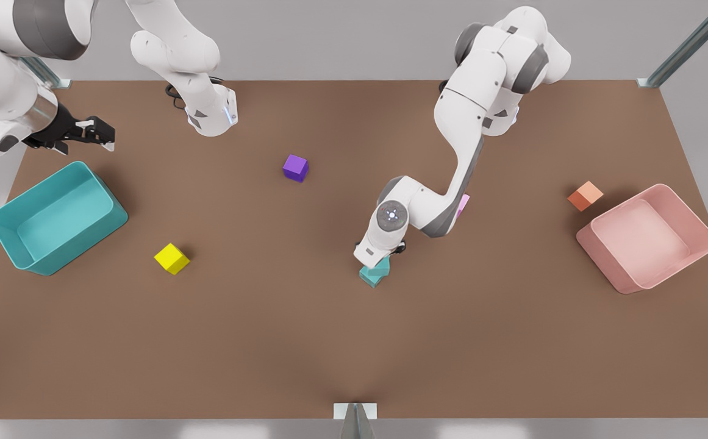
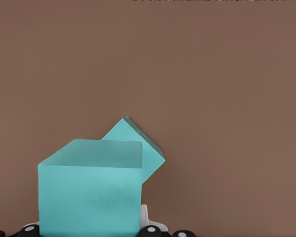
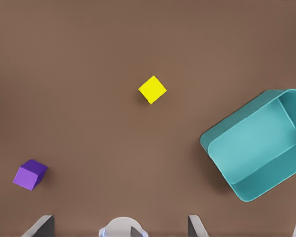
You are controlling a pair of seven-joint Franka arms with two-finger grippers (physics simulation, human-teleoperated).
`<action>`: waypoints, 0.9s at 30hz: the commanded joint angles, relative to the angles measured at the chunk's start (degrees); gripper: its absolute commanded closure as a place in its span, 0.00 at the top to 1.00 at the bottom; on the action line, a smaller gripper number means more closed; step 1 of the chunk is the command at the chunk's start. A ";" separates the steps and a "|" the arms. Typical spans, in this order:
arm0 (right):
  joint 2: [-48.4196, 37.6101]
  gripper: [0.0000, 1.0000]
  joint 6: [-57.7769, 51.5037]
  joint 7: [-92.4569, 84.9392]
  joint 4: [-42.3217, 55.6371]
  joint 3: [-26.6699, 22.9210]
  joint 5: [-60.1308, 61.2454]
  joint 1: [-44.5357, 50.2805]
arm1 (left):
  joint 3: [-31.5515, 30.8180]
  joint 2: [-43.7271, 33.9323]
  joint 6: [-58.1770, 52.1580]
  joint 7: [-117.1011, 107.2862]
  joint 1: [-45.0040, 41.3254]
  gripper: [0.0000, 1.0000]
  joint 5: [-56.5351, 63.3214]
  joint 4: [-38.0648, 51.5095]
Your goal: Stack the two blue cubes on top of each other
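From my remote station I read the front view from its left side across. The right gripper [image 1: 94, 135] hangs high above the brown table [image 1: 329, 341], just past the far corner of the teal bin [image 1: 30, 250], and this arm waits; its fingers look set well apart with nothing between them, though I cannot tell for certain how far apart they stand. The bin lies empty at the table's left side. Beside it, toward the centre, sits the yellow cube [image 1: 171, 258], and farther back the purple cube [image 1: 296, 167], both apart from everything else. Right of centre, the left gripper [image 1: 380, 263] is lowered over the two blue cubes. It is clamped on the upper blue cube [image 2: 89, 197], which in the left wrist view sits between the fingers. The lower blue cube [image 2: 149, 150] rests on the table directly beneath, turned at an angle; whether the two touch I cannot tell. A pink cube [image 1: 464, 204] peeks from behind that arm. Farther right lies the orange cube [image 1: 585, 196], just beside the pink bin [image 1: 683, 262].
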 commanded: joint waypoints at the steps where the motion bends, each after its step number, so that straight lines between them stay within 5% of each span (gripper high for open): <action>1: 0.24 1.00 -0.15 -1.51 0.11 -0.09 0.00 -0.69 | -0.01 0.36 0.58 -7.01 0.00 0.65 -0.34 0.58; 2: 0.24 1.00 -0.15 -1.51 0.11 -0.09 0.00 -0.69 | -0.01 0.36 0.58 -7.01 0.00 0.73 -0.34 0.58; 3: 0.33 1.00 -0.15 -1.51 0.11 -0.09 0.00 -0.69 | -0.01 0.53 0.58 -6.92 0.00 1.00 -0.25 0.58; 22: 0.86 1.00 -0.42 -1.42 -0.07 -0.09 0.26 -0.69 | -2.12 -1.93 -7.68 -8.33 -0.18 1.00 -0.69 0.49; 24: 0.86 1.00 -0.42 -1.51 -0.07 -0.09 0.26 -0.69 | -2.82 -4.56 -19.00 -8.42 -0.09 1.00 -1.04 0.58; 27: 0.86 1.00 -0.42 -1.42 -0.07 -0.09 0.35 -0.69 | -2.73 -17.31 -54.77 -7.63 7.64 1.00 -0.95 8.74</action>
